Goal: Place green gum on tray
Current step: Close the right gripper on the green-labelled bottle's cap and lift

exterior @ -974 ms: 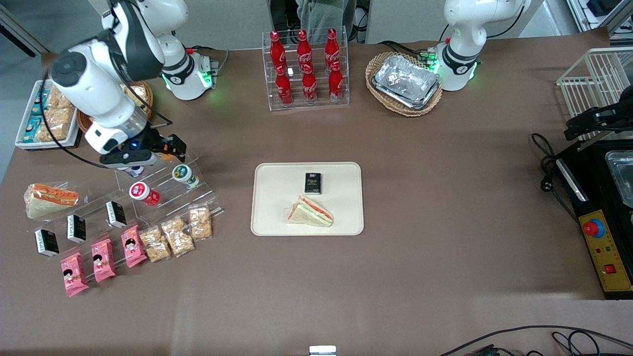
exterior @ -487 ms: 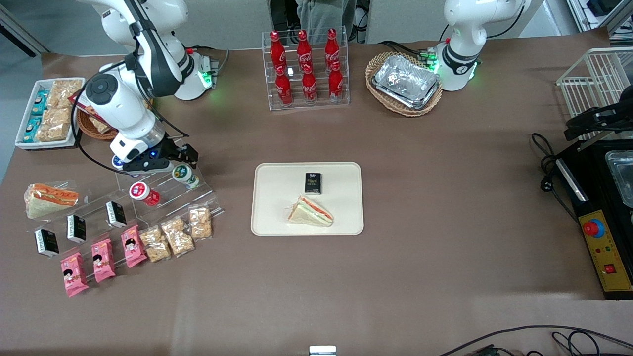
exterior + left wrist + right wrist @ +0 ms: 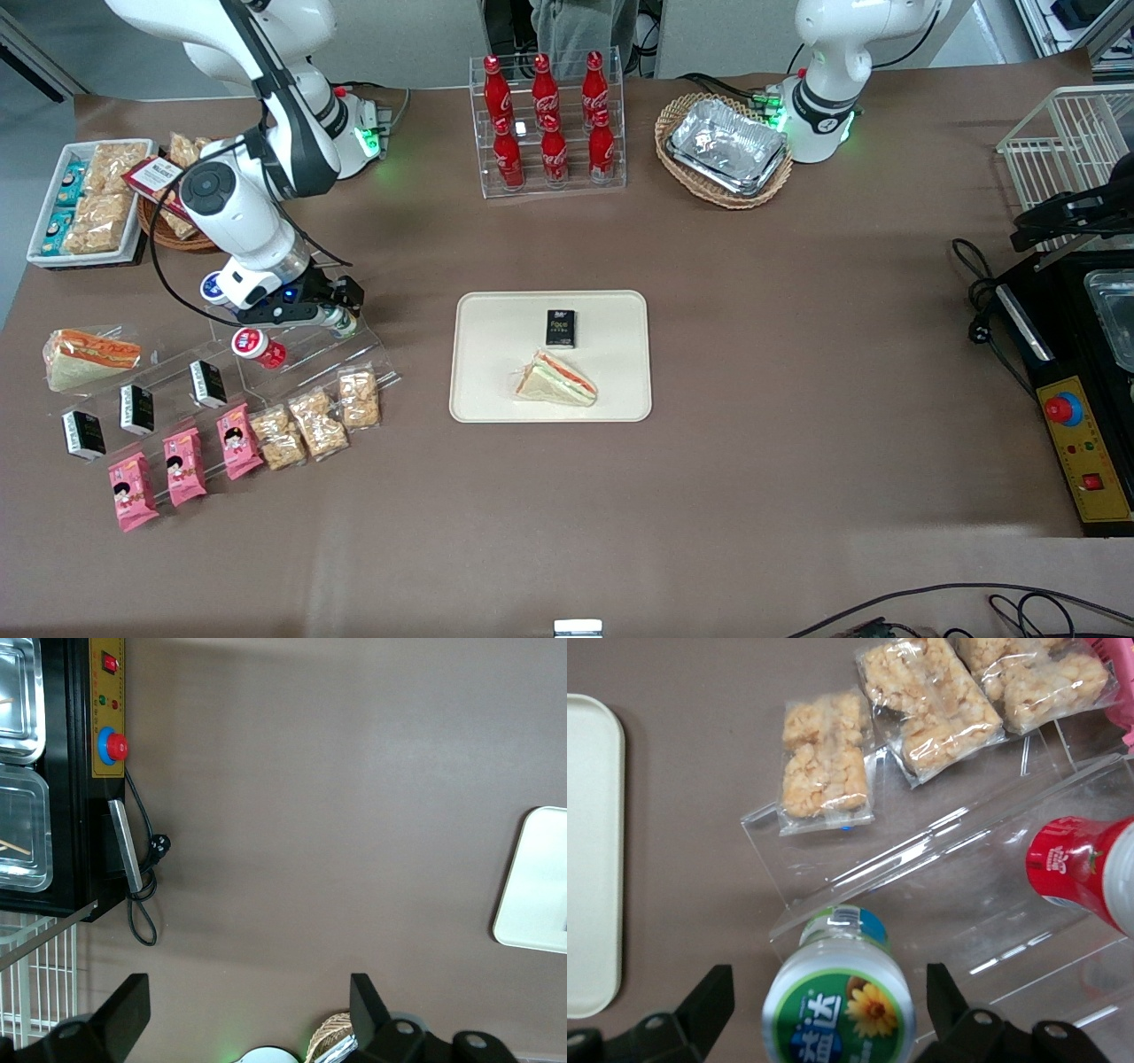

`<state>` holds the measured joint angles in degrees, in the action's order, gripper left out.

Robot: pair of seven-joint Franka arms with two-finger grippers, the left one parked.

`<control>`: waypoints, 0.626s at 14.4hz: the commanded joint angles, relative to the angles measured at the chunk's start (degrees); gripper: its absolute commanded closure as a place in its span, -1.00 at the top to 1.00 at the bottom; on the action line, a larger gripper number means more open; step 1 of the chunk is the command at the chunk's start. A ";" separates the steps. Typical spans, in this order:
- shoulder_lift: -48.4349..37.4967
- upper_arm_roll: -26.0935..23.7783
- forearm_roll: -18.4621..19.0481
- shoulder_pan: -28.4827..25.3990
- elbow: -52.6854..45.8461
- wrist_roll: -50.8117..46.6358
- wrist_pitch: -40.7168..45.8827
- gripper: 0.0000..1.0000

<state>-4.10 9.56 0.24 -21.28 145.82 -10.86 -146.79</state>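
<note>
At middle left of the front view, the gripper (image 3: 330, 312) hangs spread — fingers (image 3: 706, 1001) flanking the green gum (image 3: 839, 1008), well apart from the tray (image 3: 496, 390).

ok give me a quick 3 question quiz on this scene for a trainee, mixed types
1. True or false: the green gum already lies on the tray.
2. The gripper is: A) above the sandwich B) open, a finger on either side of the gum C) shut on the red bottle.
3. Fill in: on the tray lie a sandwich and a small black ____.

Key: 1 false; 2 B; 3 box.
</note>
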 commanded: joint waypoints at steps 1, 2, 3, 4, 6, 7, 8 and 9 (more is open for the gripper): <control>0.15 0.29 1.08 -0.26 0.08 -0.22 -1.13 0.14; -0.11 0.29 1.16 -0.26 0.08 -0.04 -1.04 0.07; -0.38 0.29 1.16 -0.26 0.08 0.05 -1.04 0.00; -0.55 0.29 1.08 -0.26 -0.01 0.05 -1.04 -0.07; -0.90 0.29 1.08 -0.26 -0.01 -0.13 -1.04 -0.22; -1.25 0.29 1.08 -0.17 -0.10 -0.13 -0.96 -0.35; -1.87 0.37 1.08 -0.25 -0.36 -0.13 -0.61 -0.44; -3.00 0.37 1.08 -0.26 -0.54 -0.39 -0.43 -0.67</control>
<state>-4.18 9.56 0.39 -21.28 145.54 -10.81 -147.39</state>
